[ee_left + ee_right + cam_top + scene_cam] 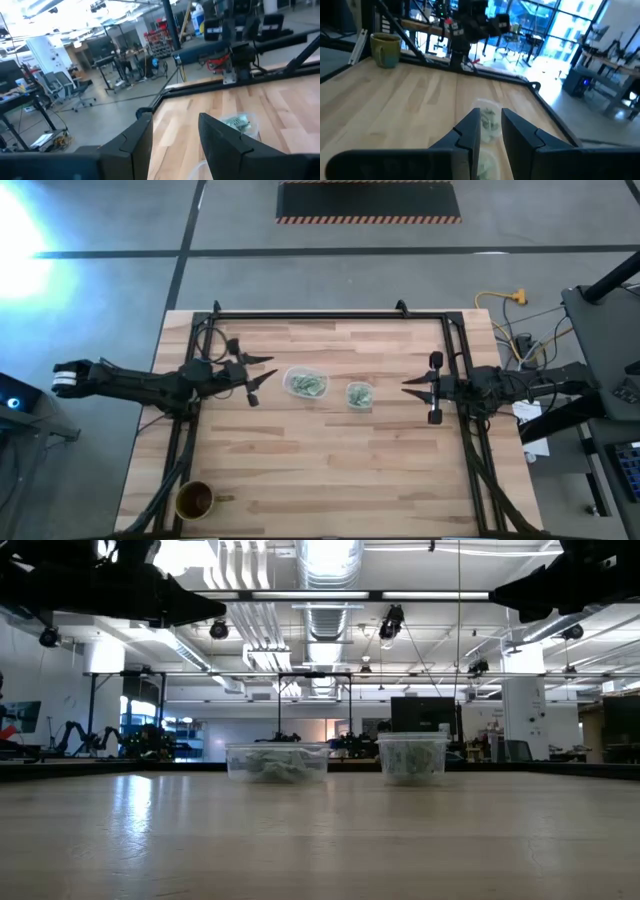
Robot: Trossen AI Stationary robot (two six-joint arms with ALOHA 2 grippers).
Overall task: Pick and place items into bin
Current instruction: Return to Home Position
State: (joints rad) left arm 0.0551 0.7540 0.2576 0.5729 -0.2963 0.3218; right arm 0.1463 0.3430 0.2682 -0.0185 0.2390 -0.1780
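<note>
Pale green and white wrapped pieces lie in two clear plastic containers at the table's middle, a wider one (305,383) (277,762) and a smaller, taller one (360,395) (411,757). Both stand on their bases. My left gripper (268,368) (175,125) is open and empty in the air just left of the wider container. My right gripper (406,387) (491,112) is nearly shut and empty in the air right of the smaller container. The right wrist view shows pieces in a container (490,122) beyond the fingers. Both grippers are well above the table in the low view.
A round olive-green cup (195,500) (387,48) stands at the table's near left corner. A black frame (330,315) runs along the far, left and right edges. Bare wood lies between the containers and the near edge.
</note>
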